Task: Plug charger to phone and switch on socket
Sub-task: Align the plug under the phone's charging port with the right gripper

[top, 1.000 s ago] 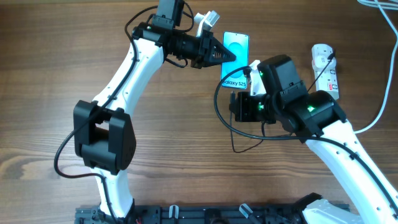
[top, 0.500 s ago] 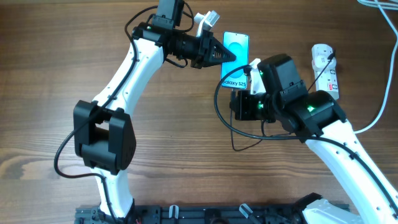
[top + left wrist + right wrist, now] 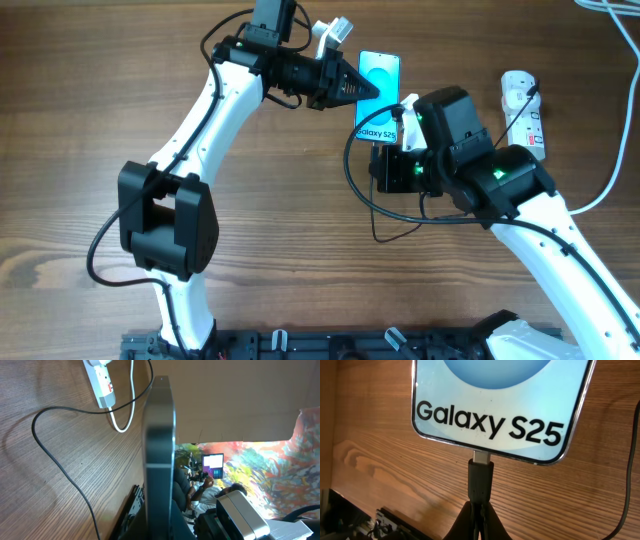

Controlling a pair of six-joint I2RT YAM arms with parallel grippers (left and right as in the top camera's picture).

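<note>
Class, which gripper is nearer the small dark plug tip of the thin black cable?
Right. The right gripper pinches the small dark plug tip at the cyan-screened smartphone's text end; the left gripper clamps the smartphone's side, farther along.

Warm brown wooden table (image 3: 80, 120) right across, grain running from nine o'clock to three, evenly lit. A black rail (image 3: 300, 345) lines its six o'clock edge. From the left wrist camera: plain tan wall (image 3: 240, 400) at one o'clock, a colourful patterned hanging (image 3: 300, 455) out at three, and a small glowing monitor (image 3: 213, 462) just inside it.
</note>
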